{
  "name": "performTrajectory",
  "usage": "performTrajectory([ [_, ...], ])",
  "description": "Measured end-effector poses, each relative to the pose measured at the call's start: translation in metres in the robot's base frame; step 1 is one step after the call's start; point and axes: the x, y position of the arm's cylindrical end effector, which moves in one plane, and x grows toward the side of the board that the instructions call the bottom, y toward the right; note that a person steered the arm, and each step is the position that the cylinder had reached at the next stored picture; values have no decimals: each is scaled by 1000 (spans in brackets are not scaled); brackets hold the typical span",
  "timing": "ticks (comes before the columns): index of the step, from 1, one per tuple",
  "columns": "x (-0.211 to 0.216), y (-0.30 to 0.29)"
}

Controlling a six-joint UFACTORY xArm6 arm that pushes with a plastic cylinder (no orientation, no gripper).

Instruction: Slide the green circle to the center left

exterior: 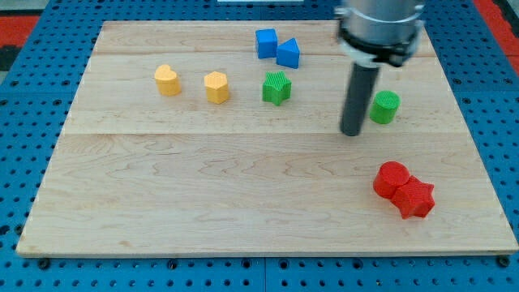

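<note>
On the right half of the wooden worktop (243, 203), my tip (351, 133) rested on the boards just to the view's left of the green circle (385, 107), with a narrow gap between them. There were no jaws on this arm: it ended in a plain dark rod, smooth and round, under a wider black and grey collar, so nothing was gripped. The green circle was a short ribbed cylinder, and it stood in the right part of the worktop, above the middle line. Below it, near the lower right corner, a red circle (392, 178) touched a red star (417, 199). To the view's left of the tip stood a green star (276, 88) with ribbed sides. Above it, two blue blocks touched each other: a blue cube (266, 43) and a blue triangle (289, 53). Further left were a yellow hexagon (216, 87) and a rounded yellow block (168, 80). No writing could be read anywhere. The worktop showed pale grain and lay on a blue perforated base (32, 49).
</note>
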Motion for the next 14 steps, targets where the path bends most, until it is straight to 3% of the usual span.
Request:
performTrajectory([
  [1,0,62],
  [2,-5,84],
  [4,-52,49],
  [8,-86,-69],
  [11,-29,-107],
  [12,-21,-53],
  [13,8,-69],
  [14,10,-154],
])
